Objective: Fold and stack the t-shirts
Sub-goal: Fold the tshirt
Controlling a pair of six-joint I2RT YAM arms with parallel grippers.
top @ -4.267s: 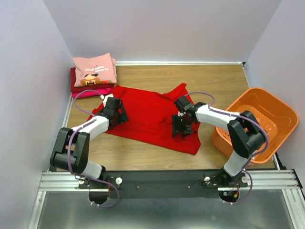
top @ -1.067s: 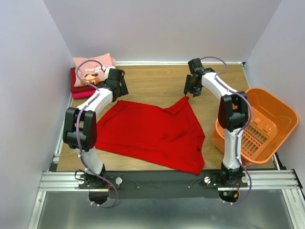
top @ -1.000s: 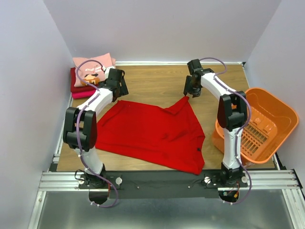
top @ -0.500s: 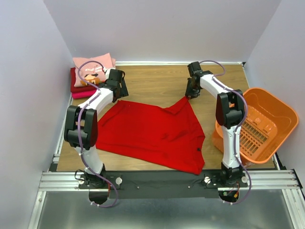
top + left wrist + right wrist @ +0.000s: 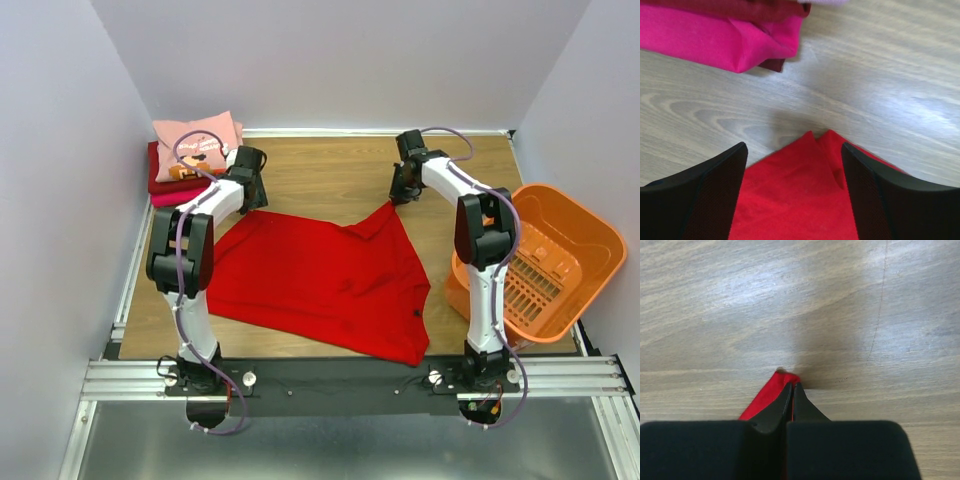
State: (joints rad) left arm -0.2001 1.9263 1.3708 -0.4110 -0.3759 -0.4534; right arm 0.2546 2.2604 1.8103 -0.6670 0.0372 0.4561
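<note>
A bright red t-shirt (image 5: 320, 270) lies spread flat in the middle of the table. My left gripper (image 5: 248, 196) hovers open over its far left corner (image 5: 807, 190), with the fingers (image 5: 715, 190) standing either side of the cloth. My right gripper (image 5: 398, 196) is shut on the far right corner (image 5: 781, 381), which pokes out past the tips of my right gripper (image 5: 792, 388). A folded pink t-shirt with a print (image 5: 197, 145) tops the stack at the back left. Dark red (image 5: 740, 7) and magenta (image 5: 725, 42) folded tees lie under it.
An orange plastic basket (image 5: 570, 225) stands tilted at the right edge of the table, beside the right arm. Walls close in the table on the left, back and right. Bare wood shows behind the red t-shirt.
My right gripper's jaws have closed on the red t-shirt's far right corner. My left gripper has settled over the far left corner, its jaws narrowing a little. The shirt has not moved.
</note>
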